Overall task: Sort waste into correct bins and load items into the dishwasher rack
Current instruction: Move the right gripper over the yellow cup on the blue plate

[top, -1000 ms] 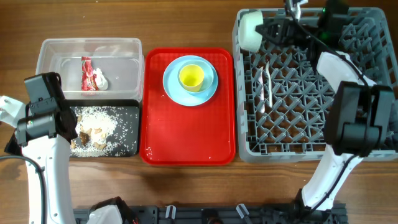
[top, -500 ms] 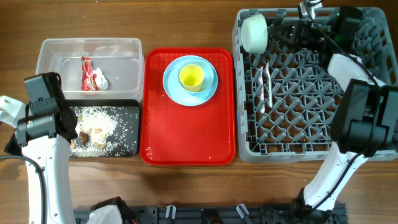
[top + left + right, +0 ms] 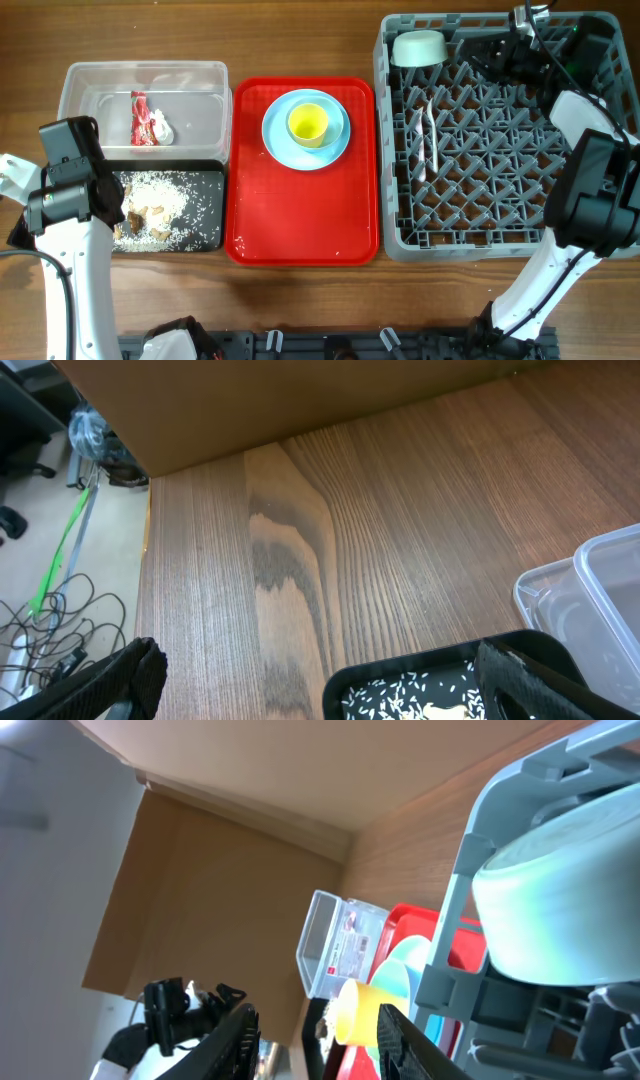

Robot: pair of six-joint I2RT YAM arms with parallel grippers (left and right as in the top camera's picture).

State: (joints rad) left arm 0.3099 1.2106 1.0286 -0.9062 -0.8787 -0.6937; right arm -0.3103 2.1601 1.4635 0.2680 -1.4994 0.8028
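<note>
The pale mint bowl (image 3: pixel 418 47) rests in the far left corner of the grey dishwasher rack (image 3: pixel 600 243); it also shows in the right wrist view (image 3: pixel 560 910). My right gripper (image 3: pixel 487 58) is open and empty just right of the bowl (image 3: pixel 318 1035). The white fork and spoon (image 3: pixel 428 135) lie in the rack. The yellow cup (image 3: pixel 307 123) stands on the light blue plate (image 3: pixel 280 140). The clear bin (image 3: pixel 195 80) holds the red wrapper (image 3: pixel 139 118) and paper scrap (image 3: pixel 162 130). The black bin (image 3: pixel 205 215) holds rice with brown bits (image 3: pixel 150 205). My left gripper (image 3: pixel 320 685) is open over the black bin's left edge (image 3: pixel 400 670).
The flat red tray (image 3: pixel 300 220) lies between the bins and the rack and carries the plate. In the left wrist view, the table's left edge drops to a floor with cables (image 3: pixel 60 590). The left arm (image 3: pixel 70 190) covers the black bin's left end.
My right gripper has let go of the mint bowl in the rack's far left corner and drawn back to the right. The left arm has not moved.
</note>
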